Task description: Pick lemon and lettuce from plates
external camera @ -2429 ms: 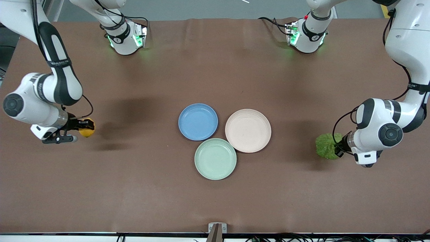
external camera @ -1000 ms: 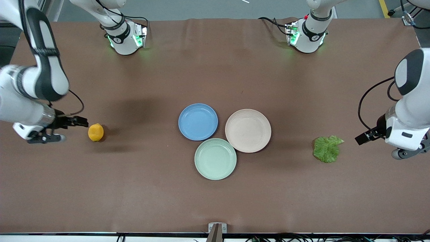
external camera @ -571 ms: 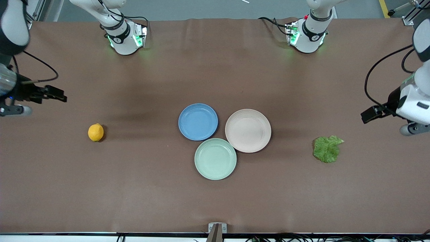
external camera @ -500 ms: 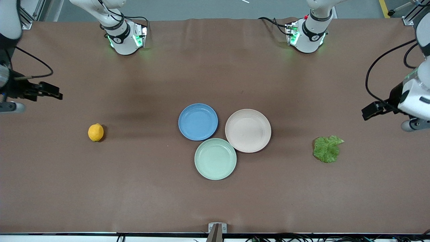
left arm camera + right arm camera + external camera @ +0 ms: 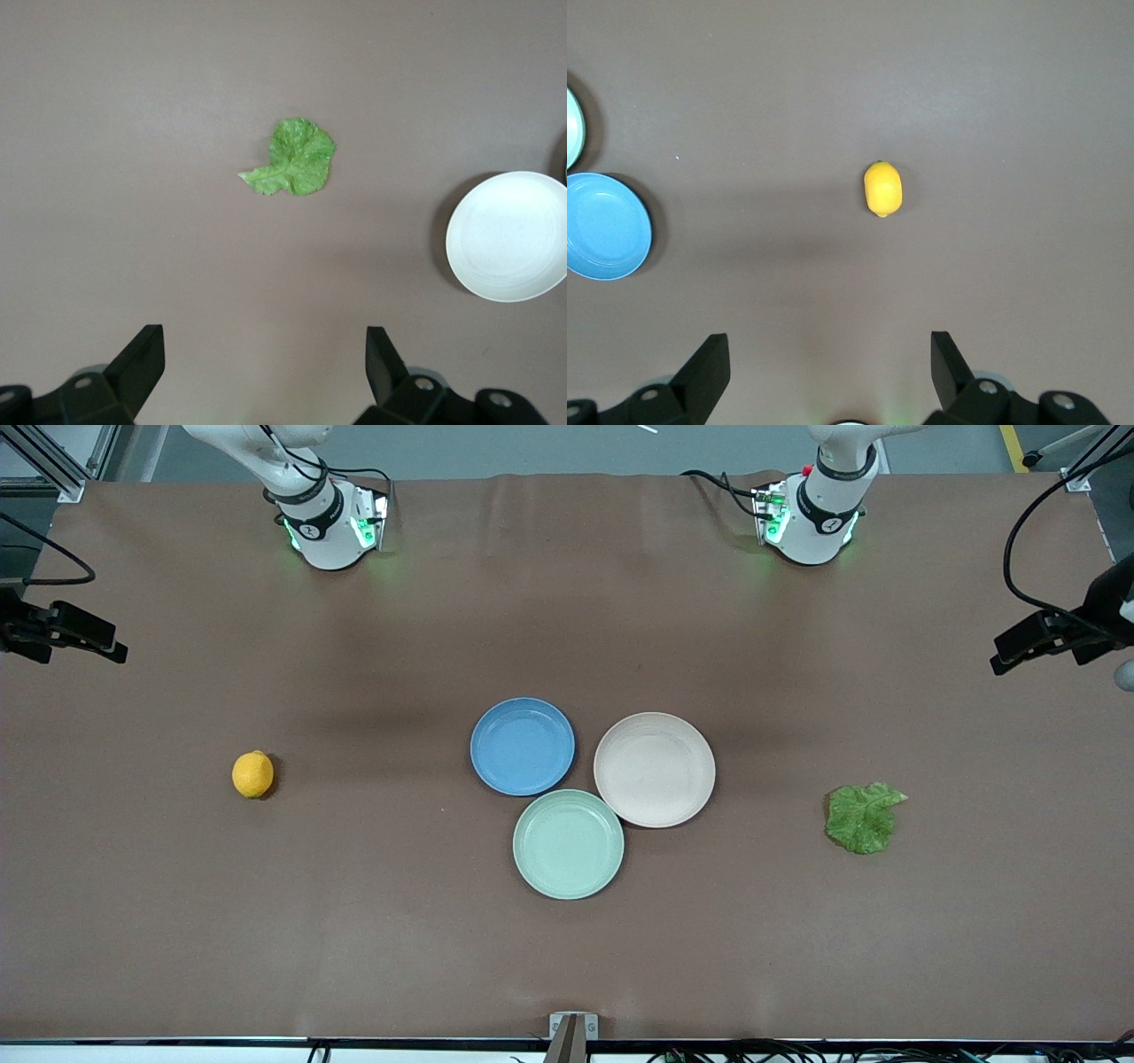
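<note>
Wrist views: both jaws wide, empty.

White arm bases (image 5: 326,522) – green lights, black cables; black pincer fingers (image 5: 142,359).

You're looking down thru the left wrist cam: the left gripper (image 5: 264,367) hangs high over bare brown table (image 5: 133,106), fingers (image 5: 142,359) spread wide w/ nothing between them. Just the two dark fingertips show at the frame edge. The lettuce (image 5: 294,159) lies flat on the table, bright green, crinkled, ragged round the edges, w/ a thin stem end poking out to one side. It's well apart from the pale plate (image 5: 508,235), which sits on the table w/ nothing in it, partly cut off by the frame edge, dark shadow along its rim. Lettuce is touching neither plate nor gripper.
</note>
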Available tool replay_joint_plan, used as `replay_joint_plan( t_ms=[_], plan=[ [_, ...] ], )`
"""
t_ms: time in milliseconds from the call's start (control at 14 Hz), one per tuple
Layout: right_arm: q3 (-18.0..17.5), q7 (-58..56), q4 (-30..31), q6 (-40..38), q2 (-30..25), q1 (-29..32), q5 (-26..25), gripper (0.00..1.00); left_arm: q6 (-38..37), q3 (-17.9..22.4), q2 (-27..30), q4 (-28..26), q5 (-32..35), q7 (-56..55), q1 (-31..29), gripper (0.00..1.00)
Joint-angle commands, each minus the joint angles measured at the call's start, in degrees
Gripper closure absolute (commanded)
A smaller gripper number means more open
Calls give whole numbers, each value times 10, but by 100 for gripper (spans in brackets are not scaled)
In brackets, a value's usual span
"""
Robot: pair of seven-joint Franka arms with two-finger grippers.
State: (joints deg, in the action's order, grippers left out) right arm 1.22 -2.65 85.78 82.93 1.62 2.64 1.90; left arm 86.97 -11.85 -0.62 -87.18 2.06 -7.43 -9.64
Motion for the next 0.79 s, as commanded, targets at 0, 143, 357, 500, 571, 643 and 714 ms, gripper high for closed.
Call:
replay_joint_plan(
  t_ms=[0,143,357,500,571,643,714],
  plan=[
    [0,26,-16,-12,5,-21,-5,0,1,30,46,-54,-26,8,30,0],
    [1,30,-20,-9,4,-24,-5,0,6,31,69,-82,-29,8,45,0],
    [4,29,-42,-7,9,-20,-8,0,36,32,103,-123,-29,6,57,0],
    [5,26,-55,-7,12,-19,-8,0,36,31,105,-124,-29,5,59,0],
    [5,26,-55,-7,11,-19,-9,0,36,31,104,-122,-29,6,59,0],
    [5,26,-58,-6,12,-19,-9,0,36,30,101,-121,-29,10,59,0],
    [5,26,-66,-5,12,-18,-9,0,36,30,99,-120,-30,14,58,0]
  ],
)
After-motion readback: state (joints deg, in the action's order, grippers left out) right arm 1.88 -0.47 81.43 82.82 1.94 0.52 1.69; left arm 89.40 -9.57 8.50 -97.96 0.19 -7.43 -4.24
